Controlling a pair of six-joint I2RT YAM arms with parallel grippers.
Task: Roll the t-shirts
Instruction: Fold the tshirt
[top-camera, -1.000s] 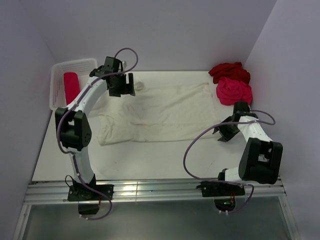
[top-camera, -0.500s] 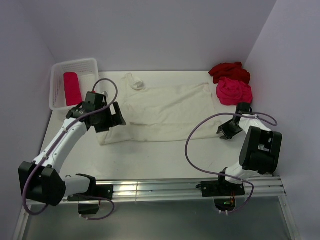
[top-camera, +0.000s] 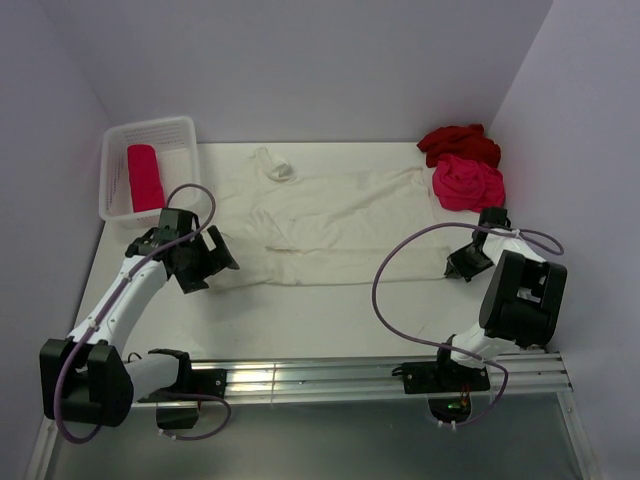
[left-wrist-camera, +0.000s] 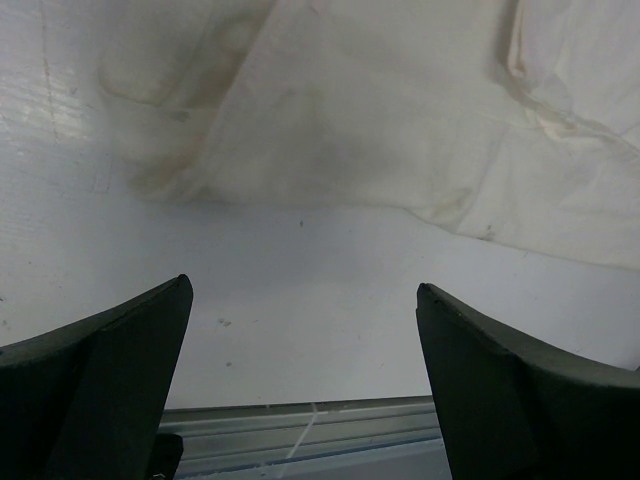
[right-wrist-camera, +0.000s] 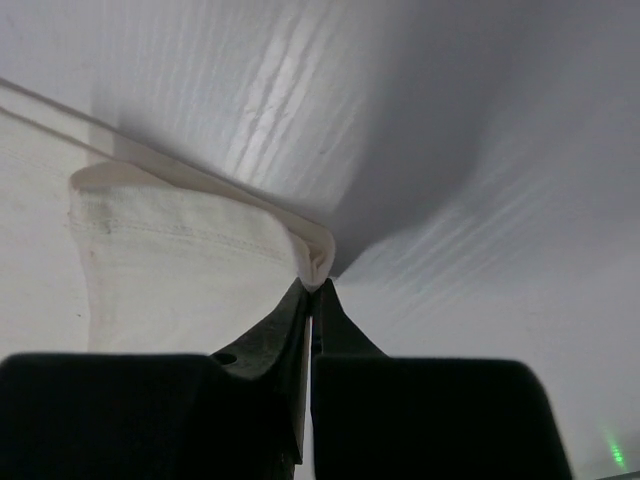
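A cream-white t-shirt (top-camera: 330, 225) lies spread across the middle of the table. My right gripper (top-camera: 458, 268) is at its near right corner, shut on a fold of the hem (right-wrist-camera: 318, 268); the cream-white t-shirt (right-wrist-camera: 180, 260) stretches left from the jaws. My left gripper (top-camera: 212, 265) hovers by the shirt's near left corner, wide open, with only bare table between its fingers (left-wrist-camera: 110, 360); the shirt's edge (left-wrist-camera: 400, 120) lies just beyond them. A dark red t-shirt (top-camera: 458, 142) and a pink-red t-shirt (top-camera: 467, 182) sit bunched at the back right.
A white slatted basket (top-camera: 150, 130) stands at the back left and holds a rolled pink-red shirt (top-camera: 145, 178). Walls close in on both sides and at the back. The metal rail (left-wrist-camera: 300, 425) runs along the near table edge.
My left arm swung from the back beside the basket down to the shirt's near left corner, and its jaws opened fully. My right gripper closed on the shirt's hem.
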